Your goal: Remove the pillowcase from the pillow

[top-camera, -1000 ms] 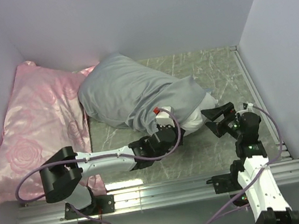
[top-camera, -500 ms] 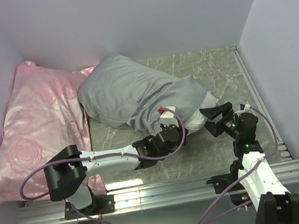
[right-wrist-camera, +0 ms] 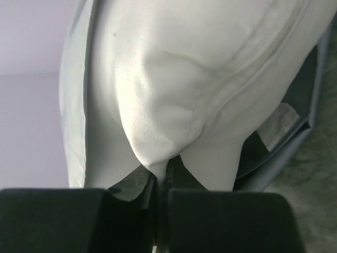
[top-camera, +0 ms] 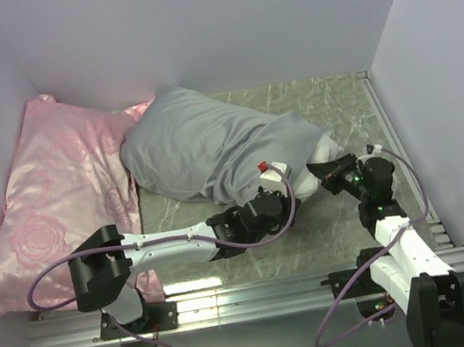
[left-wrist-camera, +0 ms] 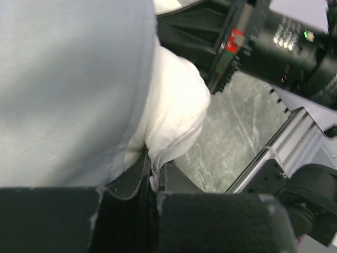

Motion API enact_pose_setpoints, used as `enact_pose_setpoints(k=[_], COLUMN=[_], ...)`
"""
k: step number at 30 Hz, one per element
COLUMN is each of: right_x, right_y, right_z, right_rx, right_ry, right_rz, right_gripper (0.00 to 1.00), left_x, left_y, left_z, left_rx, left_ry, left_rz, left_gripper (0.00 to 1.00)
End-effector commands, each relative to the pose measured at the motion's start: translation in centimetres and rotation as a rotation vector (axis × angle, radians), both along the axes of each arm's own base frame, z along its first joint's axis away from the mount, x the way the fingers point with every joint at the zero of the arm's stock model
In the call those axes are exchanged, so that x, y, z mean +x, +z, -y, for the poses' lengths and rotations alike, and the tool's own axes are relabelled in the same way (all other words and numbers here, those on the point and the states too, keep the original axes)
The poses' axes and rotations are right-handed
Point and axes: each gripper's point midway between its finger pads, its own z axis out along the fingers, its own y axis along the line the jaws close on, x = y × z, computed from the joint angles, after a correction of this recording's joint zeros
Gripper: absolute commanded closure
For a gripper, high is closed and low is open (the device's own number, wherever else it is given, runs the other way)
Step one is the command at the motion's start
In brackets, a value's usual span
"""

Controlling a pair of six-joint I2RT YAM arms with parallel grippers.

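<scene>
The pillow (right-wrist-camera: 168, 95) is pinched by right gripper (right-wrist-camera: 160, 184) and left gripper (left-wrist-camera: 151, 182).

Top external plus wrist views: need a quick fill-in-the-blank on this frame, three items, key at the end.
1. The right end effector is shut on a fold of the ____ pillow.
2. The pillowcase covering most of it is ____.
3. On the left arm's side lies a shiny ____ rose-patterned pillow.
Missing: white; grey; pink.
</scene>
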Motion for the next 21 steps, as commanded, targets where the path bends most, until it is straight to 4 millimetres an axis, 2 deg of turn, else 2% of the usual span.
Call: enact_pose_setpoints(k=[1,2,3,4,5,7,8,10,11,12,13,14,16,17,18,19,20,21], right_x=[1.5,1.9,1.7,1.7,1.8,1.7,1.7,1.8,1.9,1.9,1.9,1.9,1.8,1.7,1.7,1.6,1.4,1.4], right_y=[5.6,7.6,7.4,8.4,10.3,11.4,13.0,13.7,15.0,15.6,16.3,18.0,19.4,21.0,21.6,22.2,23.5,23.6], right_z=[0.0,0.3,0.4,0.8,1.1,1.5,1.5,1.5,1.4,1.4,1.4,1.4,1.4,1.3,1.1,1.1,1.0,0.9], right_rx=[-0.087,-0.111,-0.129,-0.173,-0.195,-0.235,-0.246,-0.256,-0.257,-0.257,-0.259,-0.263,-0.27,-0.273,-0.27,-0.27,-0.273,-0.277], right_ry=[0.016,0.009,0.008,-0.008,-0.02,-0.029,-0.03,-0.021,-0.015,-0.01,-0.011,-0.015,-0.012,-0.014,-0.003,0.002,0.002,0.007], right_rz=[0.138,0.176,0.142,0.168,0.202,0.211,0.235,0.235,0.257,0.269,0.277,0.311,0.327,0.357,0.362,0.374,0.4,0.394], right_gripper=[1.0,1.0,1.0,1.0,1.0,1.0,1.0,1.0,1.0,1.0,1.0,1.0,1.0,1.0,1.0,1.0,1.0,1.0], left_x=[-4.2,-4.1,-3.5,-3.3,-3.2,-2.8,-2.8,-2.7,-2.6,-2.3,-1.0,0.0,2.2,4.6,5.7,7.1,9.1,9.9], left_y=[8.1,8.8,9.2,9.8,11.3,13.2,15.6,17.7,19.6,20.4,21.3,22.9,23.2,23.1,23.1,22.1,22.2,22.3], left_z=[2.3,1.7,1.1,0.7,0.0,-0.9,-1.5,-2.4,-3.3,-3.9,-5.4,-6.5,-8.6,-10.1,-10.6,-10.9,-12.3,-12.9], left_rx=[-0.205,-0.204,-0.199,-0.199,-0.219,-0.229,-0.264,-0.273,-0.29,-0.292,-0.289,-0.3,-0.239,-0.219,-0.229,-0.194,-0.198,-0.196], left_ry=[-0.193,-0.179,-0.144,-0.132,-0.123,-0.099,-0.098,-0.086,-0.071,-0.047,0.051,0.122,0.263,0.34,0.354,0.366,0.411,0.432], left_rz=[0.037,0.043,0.059,0.072,0.096,0.14,0.166,0.208,0.232,0.24,0.249,0.252,0.225,0.218,0.185,0.163,0.165,0.179], left_gripper=[0.99,0.93,0.86,0.77,0.58,0.41,0.38,0.33,0.33,0.33,0.33,0.33,0.34,0.33,0.33,0.34,0.34,0.32])
